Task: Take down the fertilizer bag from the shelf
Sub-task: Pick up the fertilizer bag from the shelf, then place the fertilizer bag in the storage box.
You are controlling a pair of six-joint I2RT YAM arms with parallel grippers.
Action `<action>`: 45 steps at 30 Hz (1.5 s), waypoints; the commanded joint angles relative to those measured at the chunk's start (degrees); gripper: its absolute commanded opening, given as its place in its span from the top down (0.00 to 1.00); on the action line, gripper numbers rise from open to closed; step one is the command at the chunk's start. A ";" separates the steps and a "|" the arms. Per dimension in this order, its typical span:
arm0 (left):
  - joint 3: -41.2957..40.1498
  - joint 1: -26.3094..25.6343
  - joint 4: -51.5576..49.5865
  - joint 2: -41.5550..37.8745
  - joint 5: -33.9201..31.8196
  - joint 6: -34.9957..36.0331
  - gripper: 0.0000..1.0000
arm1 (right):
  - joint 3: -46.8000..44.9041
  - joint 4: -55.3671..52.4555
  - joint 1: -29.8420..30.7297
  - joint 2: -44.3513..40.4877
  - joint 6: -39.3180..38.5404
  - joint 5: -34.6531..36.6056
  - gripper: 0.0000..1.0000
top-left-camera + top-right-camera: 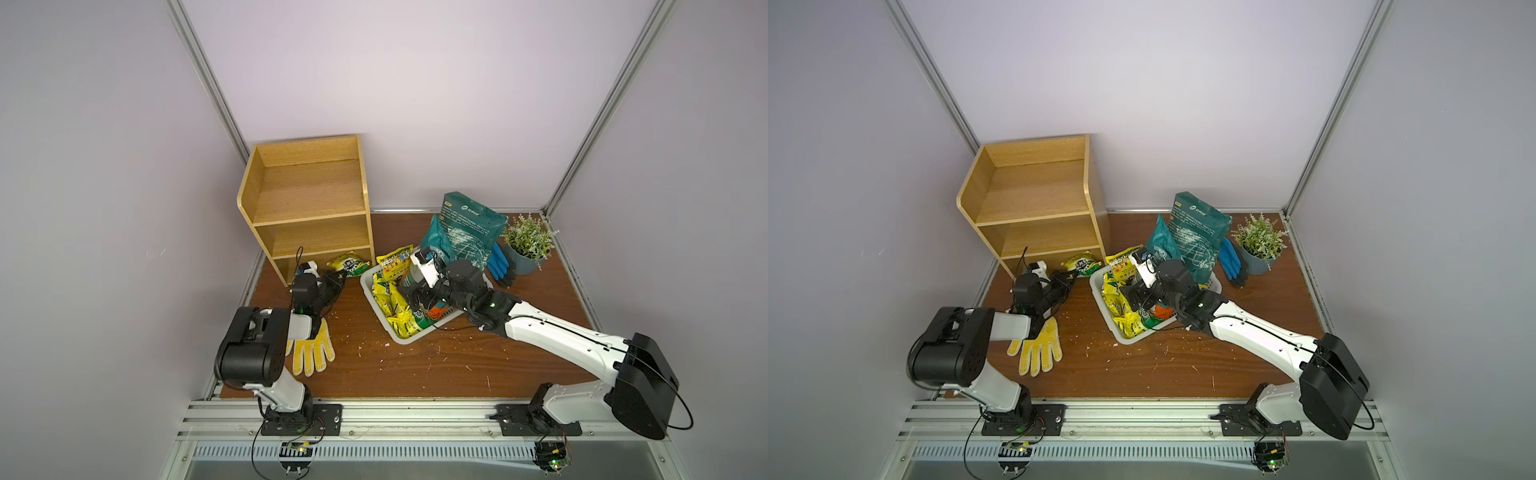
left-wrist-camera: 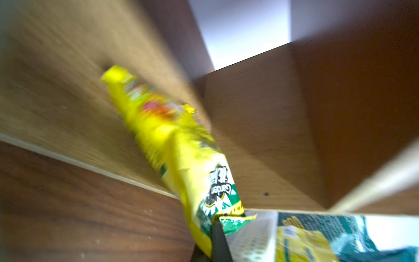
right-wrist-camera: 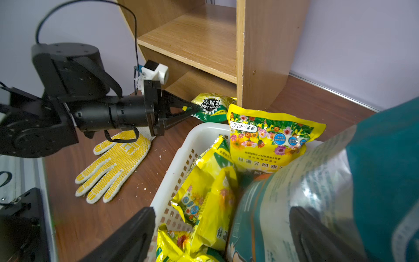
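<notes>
table: dark brown wood, flecked with white crumbs.
shelf: light wood, stands on the table at the far left corner; its two upper tiers are bare.
fertilizer bag: yellow-green, at the mouth of the lowest tier, right end.
basket: white, perforated, mid-table, just right of the shelf.
yellow-dotted glove: flat, near left.
blue gloves: far right, just beside the plant pot.

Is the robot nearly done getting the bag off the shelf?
Partway. Looks done: the top two levels of the shelf are bare, and several bags lie in the white basket. In hand: the left gripper is shut on the end of a yellow bag poking out of the bottom level. Left: pull it out and set it down.
</notes>
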 commanded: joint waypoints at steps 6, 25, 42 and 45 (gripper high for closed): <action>6.17 -1.19 -32.74 -25.79 -4.83 14.40 1.00 | 4.39 3.44 4.51 0.54 -16.20 -1.22 0.01; 30.86 -7.15 -74.93 -36.81 9.77 29.05 1.00 | 16.04 -0.99 8.06 3.85 -31.73 -8.76 0.01; 37.72 -11.14 -77.54 -36.24 12.95 28.15 1.00 | 23.53 -2.28 8.11 12.15 -36.36 -9.40 0.71; 37.74 -11.22 -77.47 -35.99 12.90 28.18 1.00 | 22.88 -1.68 8.06 11.68 -35.43 -9.42 1.00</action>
